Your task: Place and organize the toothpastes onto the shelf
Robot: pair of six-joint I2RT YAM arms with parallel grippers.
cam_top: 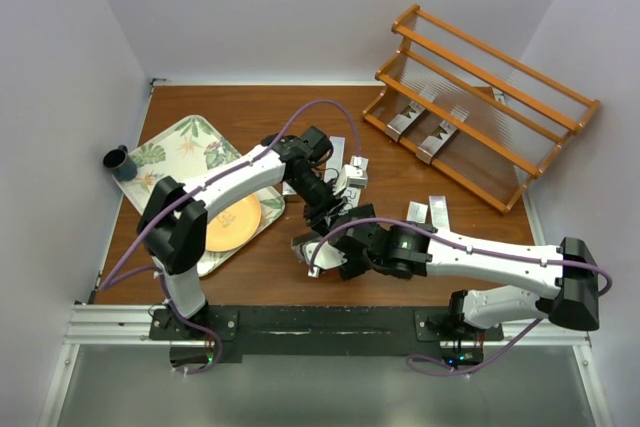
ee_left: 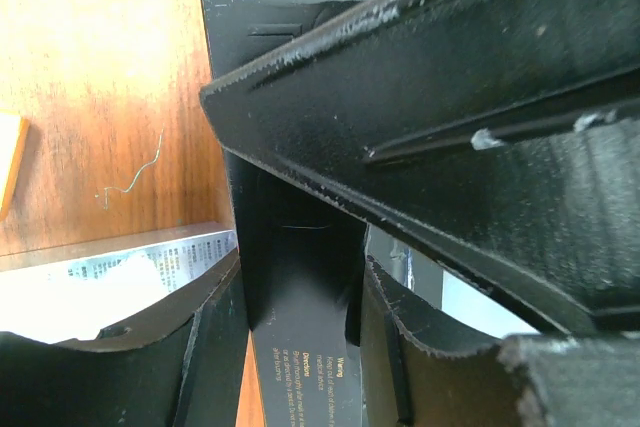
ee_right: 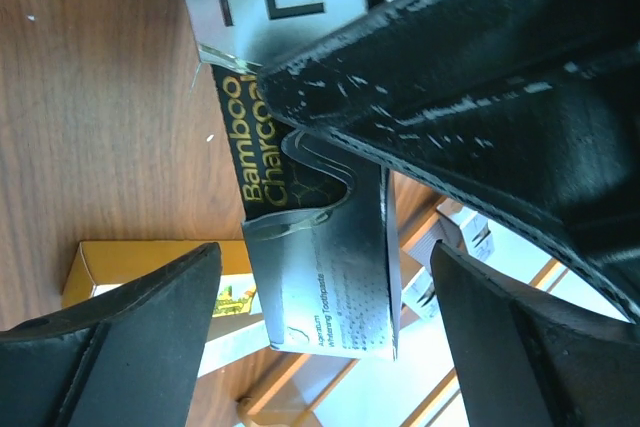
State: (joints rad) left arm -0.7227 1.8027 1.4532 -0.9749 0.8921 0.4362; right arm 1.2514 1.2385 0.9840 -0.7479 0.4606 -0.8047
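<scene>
Your left gripper (ee_left: 300,342) is clamped on a dark toothpaste carton (ee_left: 295,237). Your right gripper (ee_right: 325,292) stands wide, straddling a Bamboo Charcoal carton (ee_right: 315,277) without touching it. Both meet above the table (cam_top: 260,112). The shelf (cam_top: 480,97) sits far right, with silver cartons (cam_top: 405,120) on its lowest tier.

Top camera: high, near edge, looking down on table (cam_top: 250,112). Wrist cameras: close over shared table middle.
</scene>
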